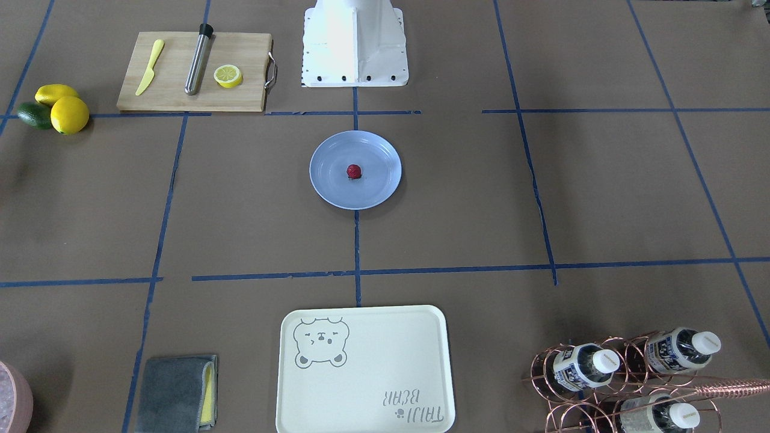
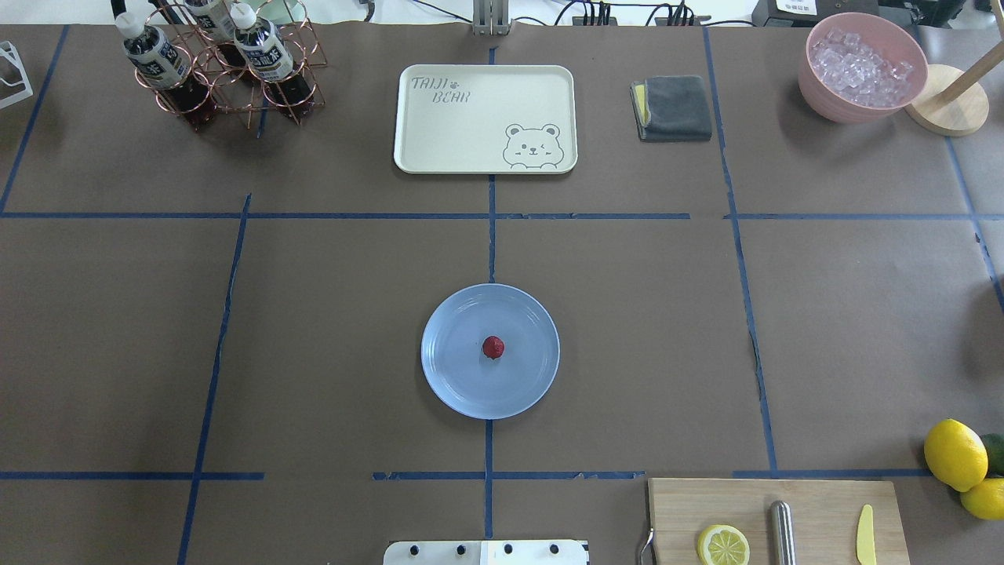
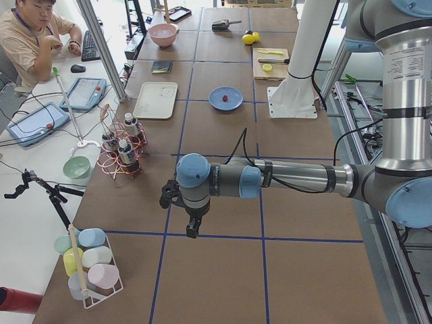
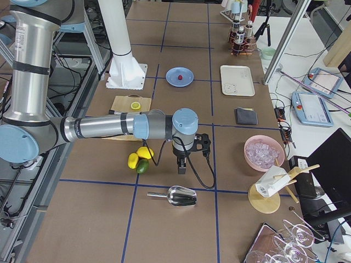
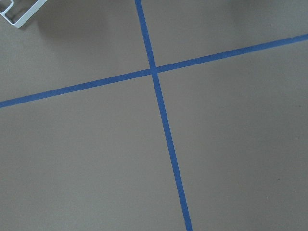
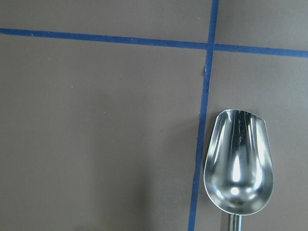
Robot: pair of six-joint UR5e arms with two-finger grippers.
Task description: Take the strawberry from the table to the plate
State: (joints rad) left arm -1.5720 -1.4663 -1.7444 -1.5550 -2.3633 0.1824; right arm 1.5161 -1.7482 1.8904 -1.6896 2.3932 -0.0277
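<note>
Lying on pale blue plate (image 1: 328, 180), strawberry (image 1: 354, 172) is sitting well apart from both grippers | left gripper (image 3: 192, 233), right gripper (image 4: 182, 170): openness cannot be told

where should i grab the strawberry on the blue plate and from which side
Pinch the strawberry across its rounded red body, coming straight down from above: it is tiny and sits alone in the middle of the plate, whose raised rim would likely block a low sideways approach.

Dark red strawberry (image 2: 492, 346); pale blue plate (image 2: 455, 384).
</note>
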